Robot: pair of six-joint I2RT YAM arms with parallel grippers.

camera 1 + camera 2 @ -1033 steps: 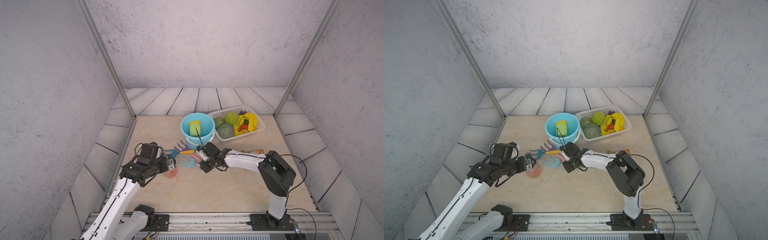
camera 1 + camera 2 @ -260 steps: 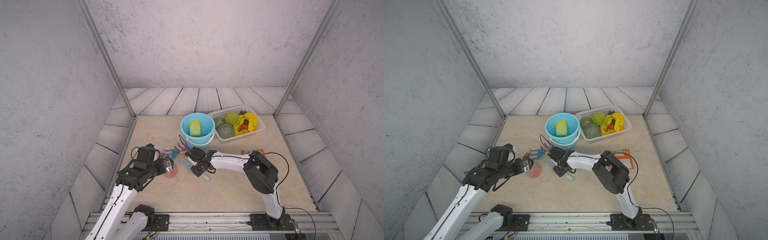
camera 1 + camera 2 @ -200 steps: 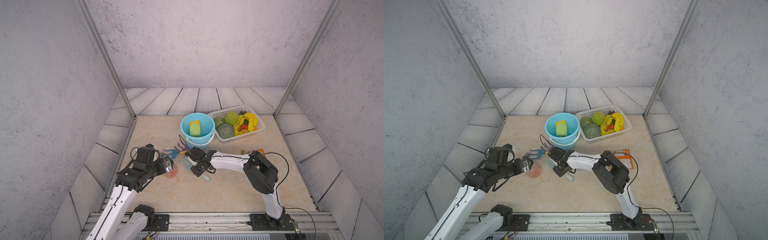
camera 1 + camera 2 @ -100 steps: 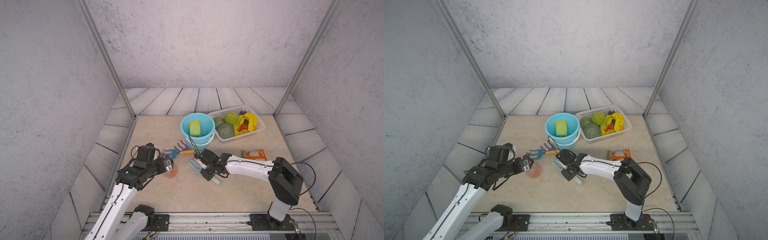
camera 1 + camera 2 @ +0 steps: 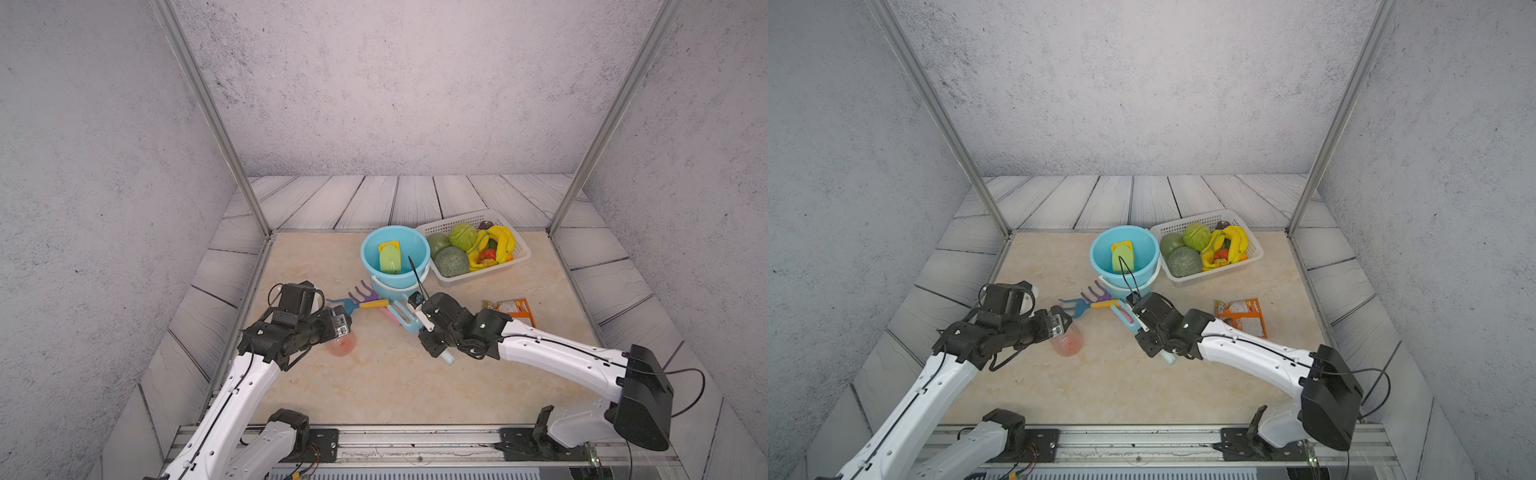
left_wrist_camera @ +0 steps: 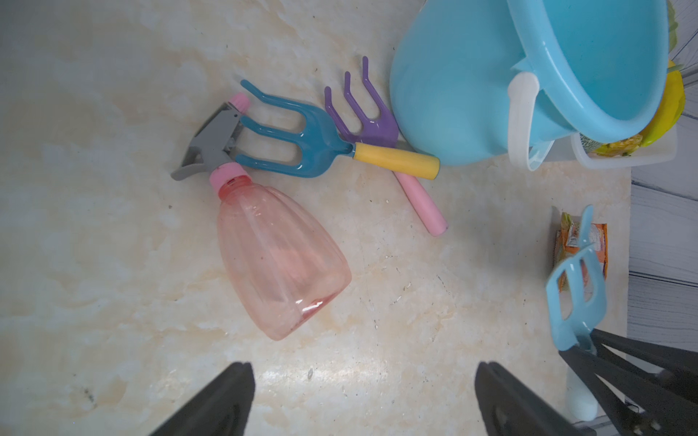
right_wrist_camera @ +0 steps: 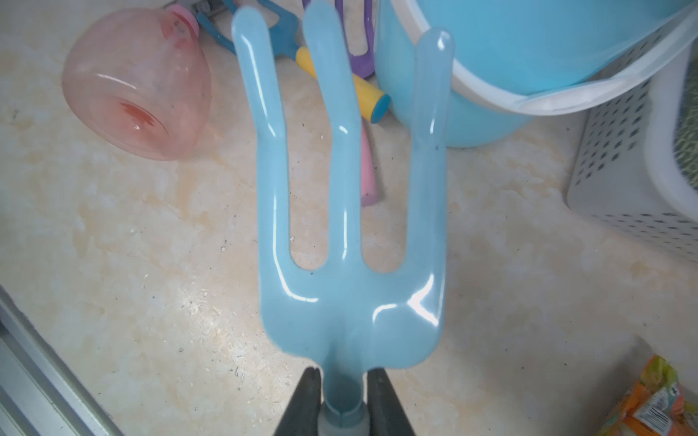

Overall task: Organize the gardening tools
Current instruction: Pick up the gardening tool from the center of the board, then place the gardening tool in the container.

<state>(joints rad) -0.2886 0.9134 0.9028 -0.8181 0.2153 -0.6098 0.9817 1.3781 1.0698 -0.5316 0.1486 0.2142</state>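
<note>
My right gripper (image 7: pixel 343 381) is shut on the neck of the light-blue fork (image 7: pixel 347 226), which hangs above the table with its tines toward the blue bucket (image 5: pixel 395 249); both top views show that fork (image 5: pixel 1127 318). The pink spray bottle (image 6: pixel 279 256) lies on its side, its nozzle against the teal fork (image 6: pixel 298 139). The purple rake (image 6: pixel 362 113) lies beside the bucket. My left gripper (image 6: pixel 362 381) is open over bare table, just short of the bottle's base. A yellow trowel (image 5: pixel 388 245) and a green shovel (image 5: pixel 389 259) stand in the bucket.
A white basket (image 5: pixel 457 220) of fruit and vegetables sits to the right of the bucket. An orange packet (image 5: pixel 513 309) lies flat beside my right arm. Metal frame posts and grey walls close in the sides.
My right gripper has lifted the light-blue fork off the table, which uncovered the orange packet. The left gripper has barely moved.
</note>
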